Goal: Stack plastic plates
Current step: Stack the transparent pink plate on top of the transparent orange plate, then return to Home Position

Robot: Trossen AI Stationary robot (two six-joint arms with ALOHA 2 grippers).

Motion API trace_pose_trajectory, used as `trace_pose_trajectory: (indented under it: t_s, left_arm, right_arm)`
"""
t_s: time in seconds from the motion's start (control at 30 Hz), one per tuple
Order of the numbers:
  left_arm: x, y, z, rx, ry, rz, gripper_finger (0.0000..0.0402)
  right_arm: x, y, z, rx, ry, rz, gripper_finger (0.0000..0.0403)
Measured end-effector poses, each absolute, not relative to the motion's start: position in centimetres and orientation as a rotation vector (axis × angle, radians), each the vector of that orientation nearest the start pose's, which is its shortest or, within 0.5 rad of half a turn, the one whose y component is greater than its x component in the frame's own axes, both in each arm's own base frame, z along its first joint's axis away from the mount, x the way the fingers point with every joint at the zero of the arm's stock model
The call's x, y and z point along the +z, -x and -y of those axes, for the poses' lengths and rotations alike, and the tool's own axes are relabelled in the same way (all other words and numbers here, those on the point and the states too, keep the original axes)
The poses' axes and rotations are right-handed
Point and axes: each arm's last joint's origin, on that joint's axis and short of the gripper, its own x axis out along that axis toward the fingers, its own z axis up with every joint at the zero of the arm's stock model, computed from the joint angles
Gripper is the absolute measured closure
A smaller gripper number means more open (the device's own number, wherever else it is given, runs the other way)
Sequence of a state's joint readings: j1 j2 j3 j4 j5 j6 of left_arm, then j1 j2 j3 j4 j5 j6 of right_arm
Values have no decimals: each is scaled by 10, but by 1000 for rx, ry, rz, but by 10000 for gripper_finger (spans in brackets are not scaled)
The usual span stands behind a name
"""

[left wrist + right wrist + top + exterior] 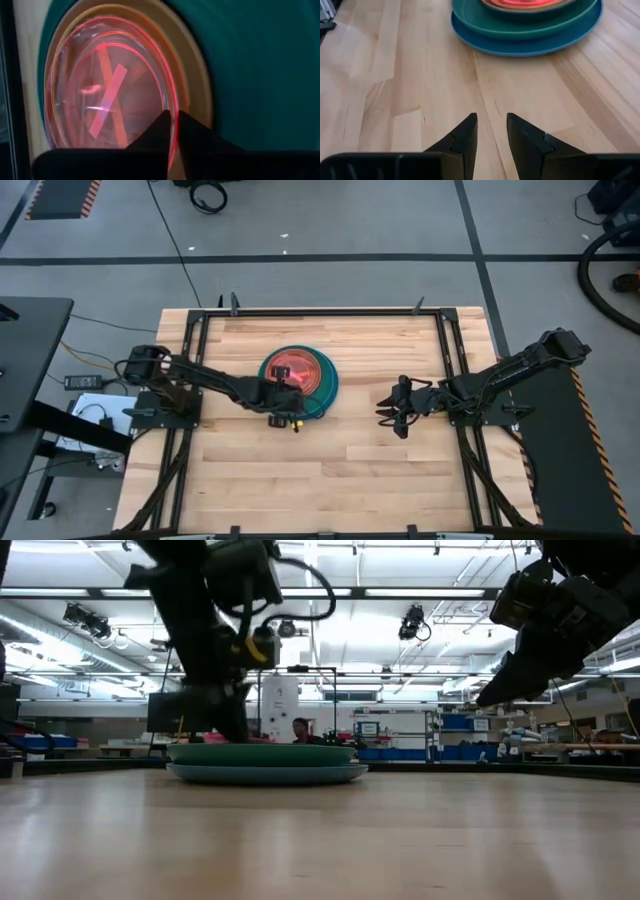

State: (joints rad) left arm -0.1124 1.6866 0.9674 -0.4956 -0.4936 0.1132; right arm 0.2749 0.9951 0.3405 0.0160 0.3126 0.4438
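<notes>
A stack of plastic plates [322, 385] sits mid-table: a blue plate [525, 46] at the bottom, a teal one [580, 17] on it, a tan one [199, 85] higher up, and the translucent orange plate [107, 90] on top. The other plates are hidden inside the stack. My left gripper [288, 388] stands over the stack's near-left part, shut on the orange plate. My right gripper [385, 412] hovers open above bare table to the right of the stack, fingers pointing at it, touching nothing. My left gripper pinches the orange plate's rim [173, 131] between its two fingers, one finger inside the plate and one outside. The fingers come from above, pointing down. The plate lies level within the tan plate; whether it rests on it or is slightly raised I cannot tell.
Bare wooden tabletop [330, 470] surrounds the stack on all sides. A black frame [300, 311] runs along the table's edges, and both arm bases stand at the left and right sides. Beyond the table the low view shows a person [300, 730] far off in the room.
</notes>
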Motion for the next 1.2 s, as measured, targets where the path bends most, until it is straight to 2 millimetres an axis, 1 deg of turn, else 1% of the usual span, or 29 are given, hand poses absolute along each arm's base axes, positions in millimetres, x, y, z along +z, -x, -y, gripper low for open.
trace_pose_trajectory:
  t_s: [0.07, 0.23, 0.33, 0.4, 0.47, 0.53, 0.6, 0.67, 0.73, 0.8, 0.87, 0.93, 0.97, 1.0, 1.03, 1.1, 1.2]
  left_arm:
    - [159, -306, 19, 292, -447, -1165, 348]
    - [163, -307, 16, 343, -378, -1127, 286]
    - [167, -305, 16, 321, -367, -1117, 252]
    - [172, -308, 16, 285, -364, -1085, 235]
    - [174, -303, 16, 231, -390, -1100, 223]
    - [176, -303, 16, 182, -413, -1061, 217]
    - [178, -295, 14, 136, -437, -1036, 216]
    - [181, -290, 11, 79, -415, -980, 215]
    - [186, -278, 8, 54, -388, -961, 215]
    - [192, -271, 4, 69, -351, -910, 215]
    - [195, -257, -1, 94, -320, -885, 215]
    - [198, -252, -4, 102, -283, -779, 214]
    - [196, -244, -6, 104, -271, -771, 214]
    - [193, -240, -9, 112, -251, -750, 214]
    - [195, -239, -10, 120, -234, -681, 214]
    - [189, -230, -15, 145, -202, -646, 214]
    - [188, -225, -20, 172, -146, -548, 214]
  right_arm:
    - [166, -179, -41, -167, -246, -592, 288]
    - [169, -178, -43, -112, -256, -590, 288]
    - [176, -177, -40, -109, -254, -543, 288]
    - [181, -175, -36, -115, -245, -510, 288]
    - [185, -174, -33, -128, -253, -484, 288]
    - [189, -172, -29, -144, -268, -458, 288]
    - [194, -173, -25, -159, -299, -410, 288]
    - [198, -170, -22, -176, -333, -383, 288]
    - [203, -169, -20, -181, -367, -348, 288]
    - [204, -168, -20, -183, -385, -337, 288]
    - [206, -166, -19, -200, -383, -320, 288]
    - [208, -167, -18, -219, -370, -289, 288]
    - [210, -167, -18, -219, -363, -276, 288]
    - [210, -166, -18, -216, -350, -273, 288]
    - [212, -165, -18, -207, -338, -271, 288]
    - [216, -164, -18, -194, -337, -233, 288]
    - [221, -157, -17, -188, -311, -207, 288]
